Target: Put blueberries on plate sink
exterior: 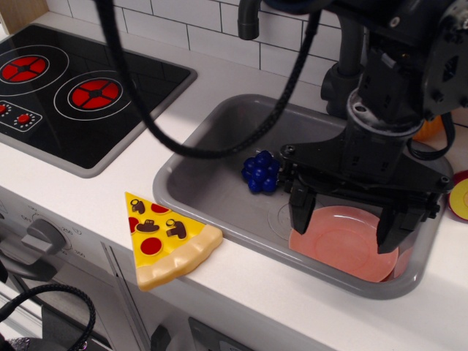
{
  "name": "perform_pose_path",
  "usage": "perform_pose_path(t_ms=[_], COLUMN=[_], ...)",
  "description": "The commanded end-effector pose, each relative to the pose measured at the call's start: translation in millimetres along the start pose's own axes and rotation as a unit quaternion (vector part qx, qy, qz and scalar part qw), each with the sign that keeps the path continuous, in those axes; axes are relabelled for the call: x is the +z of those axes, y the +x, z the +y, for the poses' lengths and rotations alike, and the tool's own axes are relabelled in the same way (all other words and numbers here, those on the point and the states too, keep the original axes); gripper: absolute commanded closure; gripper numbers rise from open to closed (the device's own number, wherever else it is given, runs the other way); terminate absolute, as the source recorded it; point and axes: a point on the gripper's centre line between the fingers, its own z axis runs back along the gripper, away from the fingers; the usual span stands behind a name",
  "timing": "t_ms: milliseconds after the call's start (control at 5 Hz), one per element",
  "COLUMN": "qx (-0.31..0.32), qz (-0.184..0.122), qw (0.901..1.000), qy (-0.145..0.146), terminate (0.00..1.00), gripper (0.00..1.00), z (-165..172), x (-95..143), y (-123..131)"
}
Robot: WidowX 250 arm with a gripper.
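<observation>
Observation view: the blueberries point(261, 172) lie on the floor of the grey sink point(212, 186), near its middle, just left of the tool point(342, 223) and apart from it. The salmon-pink plate point(344, 245) sits in the sink's right end, with nothing on it. The tool hangs over the plate, its two black fingers point(301, 208) spread wide and nothing between them; released. A toy pizza slice point(167, 240) rests on the white surface point(88, 197) at the sink's front edge, and the stove top point(66, 91) is at far left. Judgement: the cluster looks like light, rigid plastic, glossy and therefore likely slippery, with a knobbly outline. Best hold is probably across its widest middle, fingers seated in the grooves between balls, closing from above.
</observation>
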Motion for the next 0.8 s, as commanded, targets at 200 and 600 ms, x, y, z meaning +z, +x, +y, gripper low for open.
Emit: perform_pose_path(t_ms=[200,600], qx=[0.03,0.108], qz=[-0.024,-0.078], qw=[0.9992,0.991], qy=[0.007,0.016], terminate=[0.0,0.0], gripper=[0.0,0.0], z=[17,69], x=[-6,-17], y=[23,72])
